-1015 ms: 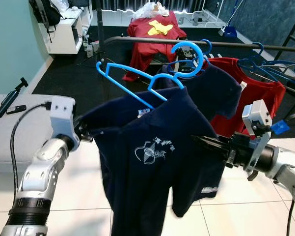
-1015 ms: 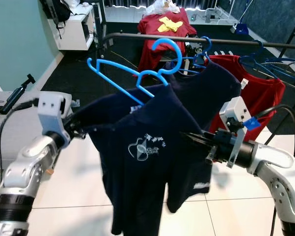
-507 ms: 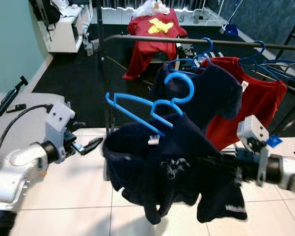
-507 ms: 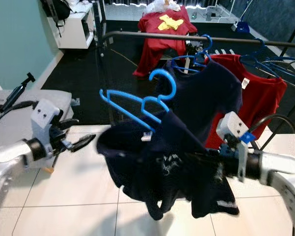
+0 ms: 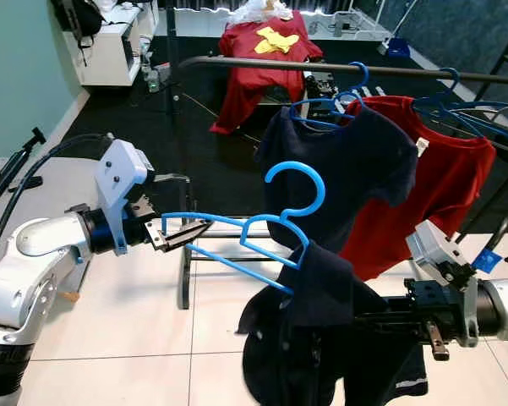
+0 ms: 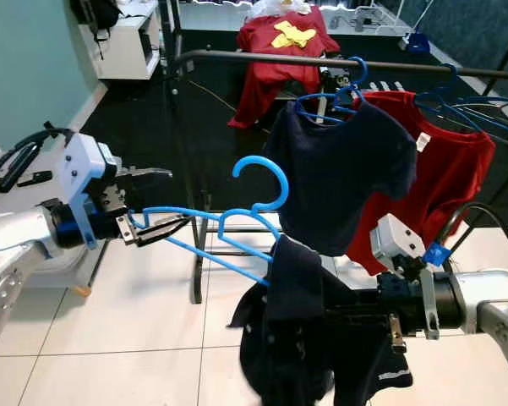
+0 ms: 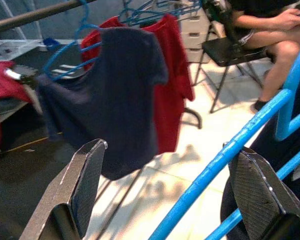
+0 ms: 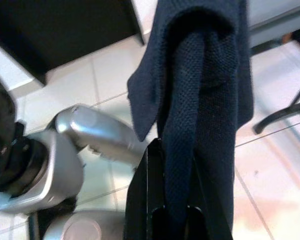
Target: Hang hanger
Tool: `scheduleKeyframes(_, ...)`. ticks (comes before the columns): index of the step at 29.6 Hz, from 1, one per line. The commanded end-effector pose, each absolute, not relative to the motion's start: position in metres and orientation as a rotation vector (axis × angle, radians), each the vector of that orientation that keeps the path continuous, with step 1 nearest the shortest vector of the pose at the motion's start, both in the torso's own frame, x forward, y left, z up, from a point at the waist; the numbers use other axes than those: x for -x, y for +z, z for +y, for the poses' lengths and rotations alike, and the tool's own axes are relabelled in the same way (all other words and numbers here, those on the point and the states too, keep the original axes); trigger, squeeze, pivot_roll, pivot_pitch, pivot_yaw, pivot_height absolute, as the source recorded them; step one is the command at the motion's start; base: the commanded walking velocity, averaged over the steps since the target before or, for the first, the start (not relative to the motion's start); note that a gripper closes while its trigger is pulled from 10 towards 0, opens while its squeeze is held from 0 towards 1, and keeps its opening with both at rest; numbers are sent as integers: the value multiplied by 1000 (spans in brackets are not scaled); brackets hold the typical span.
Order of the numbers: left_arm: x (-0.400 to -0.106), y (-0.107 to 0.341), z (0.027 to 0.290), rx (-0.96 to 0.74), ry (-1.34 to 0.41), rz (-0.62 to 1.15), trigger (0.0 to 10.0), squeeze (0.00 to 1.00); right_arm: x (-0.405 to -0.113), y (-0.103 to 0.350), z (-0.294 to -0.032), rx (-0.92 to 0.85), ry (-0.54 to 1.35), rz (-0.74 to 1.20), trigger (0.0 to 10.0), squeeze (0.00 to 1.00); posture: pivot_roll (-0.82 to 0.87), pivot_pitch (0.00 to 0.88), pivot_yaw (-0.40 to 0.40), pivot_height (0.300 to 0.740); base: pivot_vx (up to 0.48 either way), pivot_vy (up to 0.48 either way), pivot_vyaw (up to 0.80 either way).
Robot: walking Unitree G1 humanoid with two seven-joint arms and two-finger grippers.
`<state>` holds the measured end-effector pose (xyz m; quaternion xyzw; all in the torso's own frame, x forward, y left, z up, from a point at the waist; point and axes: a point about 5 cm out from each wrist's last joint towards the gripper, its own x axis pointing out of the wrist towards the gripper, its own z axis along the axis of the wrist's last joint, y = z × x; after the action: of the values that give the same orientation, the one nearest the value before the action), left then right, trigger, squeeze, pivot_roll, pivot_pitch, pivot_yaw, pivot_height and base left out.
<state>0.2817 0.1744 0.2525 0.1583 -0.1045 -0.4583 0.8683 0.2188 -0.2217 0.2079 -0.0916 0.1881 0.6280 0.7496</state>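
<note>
1. Blue hanger (image 5: 262,233): held tilted, left end higher, in front of the robot, hook up, well short of the clothes rail (image 5: 338,69) behind; not yet hung.
2. Left gripper (image 5: 179,232): fingers spread about the hanger's left shoulder bar, which passes between them and lies against the inner face of one finger (image 7: 252,187) in the left wrist view; no firm pinch evident.
3. Right gripper (image 6: 355,306): fingers pressed together on a fold of the navy shirt (image 5: 321,338), fabric bunched between them in the right wrist view.
4. Navy shirt: slumped off the hanger's left side, draped in a heap from the right shoulder only.
5. Rail: already carrying a second navy shirt (image 5: 342,173) and a red shirt (image 5: 427,182) on blue hangers.
6. Progress, as judged: early to middle; shirt to be re-seated, hanger to be lifted and hooked over the rail.
</note>
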Motion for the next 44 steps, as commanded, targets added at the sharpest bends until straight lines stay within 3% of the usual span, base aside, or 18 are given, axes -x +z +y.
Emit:
scheduleKeyframes(1,-275,262,165,-326,-1066,-248,10000,0,-215,210,-217,258,1443,428,0,0,42,72,-51,740,0,0,0)
scheduleKeyframes(4,-271,263,163,-330,-1123,-236,10000,0,-215,209,-217,275,1454,442,0,0,43,72,-51,740,0,0,0)
scheduleKeyframes(8,-251,248,157,-372,-1345,-121,10000,0,-218,211,-219,305,1468,457,0,0,42,71,-53,740,0,0,0)
scheduleKeyframes(11,-241,249,150,-307,-1463,-112,10000,0,-219,208,-223,336,1476,498,0,0,37,75,-55,740,0,0,0)
scheduleKeyframes(26,-245,247,128,-270,-1467,-141,10000,0,-223,205,-219,384,1499,520,0,0,37,85,-57,740,0,0,0)
scheduleKeyframes(30,-244,232,114,-280,-1476,-86,10000,0,-227,209,-210,418,1535,492,0,0,36,86,-52,740,0,0,0)
scheduleKeyframes(37,-246,223,114,-318,-1465,-40,10000,0,-227,213,-205,430,1553,474,0,0,37,87,-51,740,0,0,0)
scheduleKeyframes(39,-248,220,116,-339,-1456,-15,9412,0,-227,214,-204,436,1560,465,0,0,37,87,-51,740,0,0,0)
scheduleKeyframes(40,-249,217,117,-364,-1451,5,3804,0,-227,215,-203,439,1565,459,0,0,38,86,-49,740,0,0,0)
scheduleKeyframes(41,-249,217,117,-364,-1451,5,3804,0,-227,215,-203,439,1565,459,0,0,38,86,-49,740,0,0,0)
scheduleKeyframes(42,-250,216,119,-372,-1446,16,0,0,-227,215,-202,442,1568,454,0,0,38,86,-49,740,0,0,0)
scheduleKeyframes(44,-251,215,119,-377,-1440,19,0,0,-227,216,-202,444,1570,452,0,0,38,86,-49,740,0,0,0)
